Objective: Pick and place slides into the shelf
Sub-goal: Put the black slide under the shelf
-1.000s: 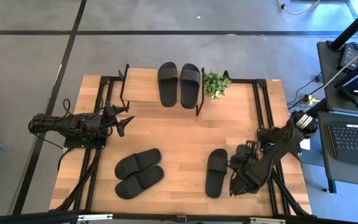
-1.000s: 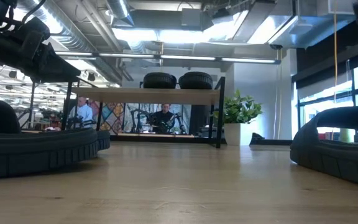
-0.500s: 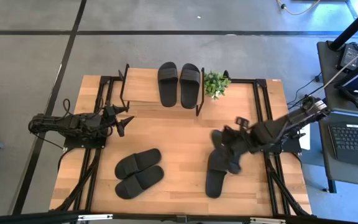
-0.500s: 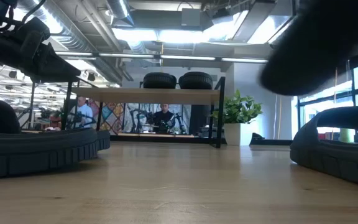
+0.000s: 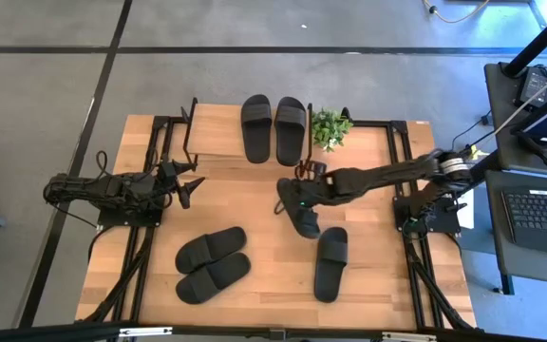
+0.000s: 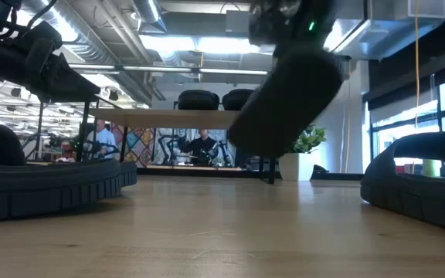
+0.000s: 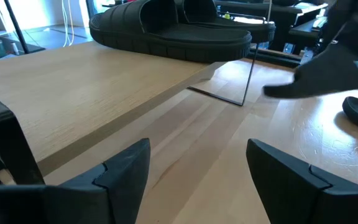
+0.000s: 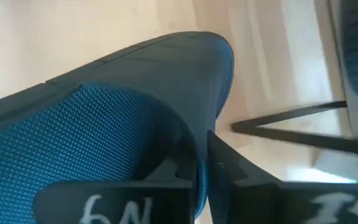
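The right tool (image 5: 297,201) is clamped on one slide (image 5: 304,217), holding it off the tabletop (image 5: 254,190) near the middle, just off the shelf's (image 5: 221,142) right front post. Two slides (image 5: 273,128) sit on the shelf top, a pair (image 5: 213,263) lies toward the near-left corner, and a single one (image 5: 330,263) right of centre. The left tool (image 5: 190,185) hangs spread and empty by the left edge.

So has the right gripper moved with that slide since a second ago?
Yes. The right gripper, shut on a slide, has swung from the table's right edge toward the shelf, leaving its mate behind.
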You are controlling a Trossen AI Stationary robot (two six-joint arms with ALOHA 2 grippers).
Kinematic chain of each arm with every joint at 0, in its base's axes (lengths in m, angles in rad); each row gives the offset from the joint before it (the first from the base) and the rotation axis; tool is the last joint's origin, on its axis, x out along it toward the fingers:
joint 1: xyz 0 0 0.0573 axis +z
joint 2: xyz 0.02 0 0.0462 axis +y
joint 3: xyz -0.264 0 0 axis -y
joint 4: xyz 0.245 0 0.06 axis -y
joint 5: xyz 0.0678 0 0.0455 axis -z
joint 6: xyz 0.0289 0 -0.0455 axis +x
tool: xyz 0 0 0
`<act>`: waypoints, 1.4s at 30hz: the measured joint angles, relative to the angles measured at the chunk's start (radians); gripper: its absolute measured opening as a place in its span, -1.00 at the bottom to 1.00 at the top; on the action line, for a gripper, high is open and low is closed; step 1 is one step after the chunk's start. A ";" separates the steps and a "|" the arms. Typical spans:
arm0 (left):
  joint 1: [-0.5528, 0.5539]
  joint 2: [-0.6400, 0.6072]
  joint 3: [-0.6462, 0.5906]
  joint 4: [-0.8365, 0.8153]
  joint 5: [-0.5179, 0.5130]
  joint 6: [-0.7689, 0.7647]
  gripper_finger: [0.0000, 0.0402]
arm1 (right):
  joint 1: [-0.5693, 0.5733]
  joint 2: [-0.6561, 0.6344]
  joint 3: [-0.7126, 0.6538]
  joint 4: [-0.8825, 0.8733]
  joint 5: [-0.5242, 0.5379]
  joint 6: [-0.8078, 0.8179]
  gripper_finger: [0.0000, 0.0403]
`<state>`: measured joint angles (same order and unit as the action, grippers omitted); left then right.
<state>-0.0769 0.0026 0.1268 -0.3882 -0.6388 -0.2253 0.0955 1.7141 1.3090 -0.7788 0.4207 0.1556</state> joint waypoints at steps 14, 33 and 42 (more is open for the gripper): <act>0.000 0.000 0.000 0.000 0.000 -0.001 0.29 | -0.049 0.165 0.000 0.163 0.213 -0.108 -0.94; 0.000 0.000 0.000 0.000 0.000 -0.004 0.29 | -0.126 0.178 -0.001 0.190 0.182 -0.055 -0.89; 0.000 0.000 0.000 0.000 0.000 -0.003 0.29 | -0.126 0.182 -0.010 0.190 0.184 -0.030 -0.82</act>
<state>-0.0769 0.0027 0.1268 -0.3882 -0.6384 -0.2287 -0.0307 1.8960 1.2987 -0.5889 0.6051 0.1257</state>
